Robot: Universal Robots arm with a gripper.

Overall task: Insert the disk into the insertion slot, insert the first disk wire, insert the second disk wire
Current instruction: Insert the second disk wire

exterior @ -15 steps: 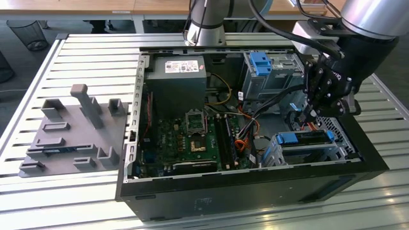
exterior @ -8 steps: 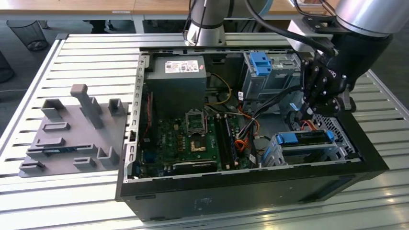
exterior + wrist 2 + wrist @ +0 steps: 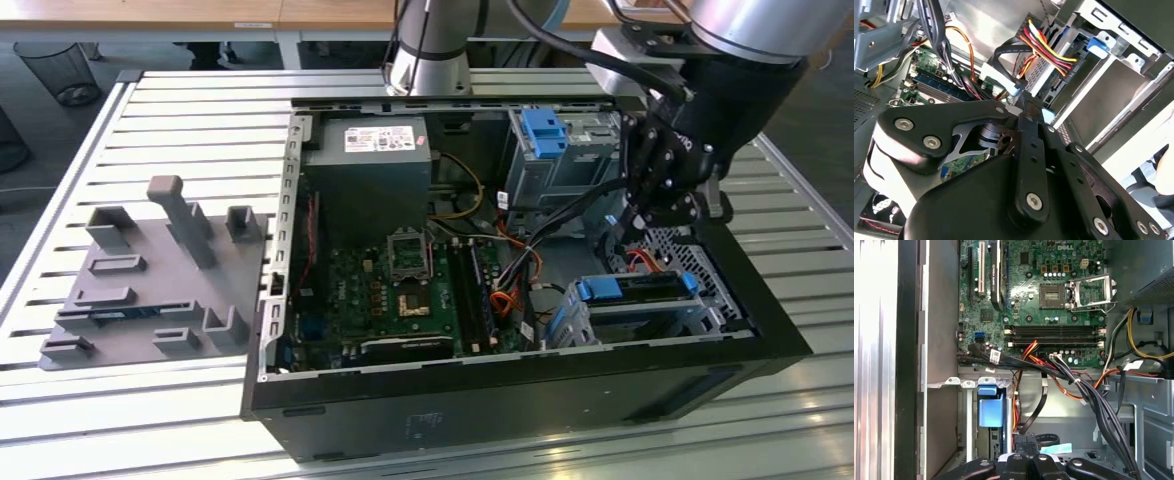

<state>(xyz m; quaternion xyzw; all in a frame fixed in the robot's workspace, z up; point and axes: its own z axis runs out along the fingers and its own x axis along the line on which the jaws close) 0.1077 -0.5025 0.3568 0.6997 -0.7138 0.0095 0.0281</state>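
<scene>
Open PC case (image 3: 534, 400) lies on its side on the slatted table (image 3: 160, 110). Gripper (image 3: 638, 228) is down inside the case, at the exterior view's right, just above the disk (image 3: 638, 288). Disk's blue frame sits in the insertion slot (image 3: 587, 322). Taller grey cage (image 3: 567, 170) with blue latch (image 3: 543, 130) is beyond it. Grey fixture plate (image 3: 147, 290) is at the exterior view's left, beside the case.

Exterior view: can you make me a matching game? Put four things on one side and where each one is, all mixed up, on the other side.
Things:
1 disk
2 motherboard
3 latch
4 grey plate

Places:
A on the table, outside the case
B blue, on the tall cage
C in the low cage
D green, lying on the case's floor

Pairs: 1-C, 2-D, 3-B, 4-A
</scene>
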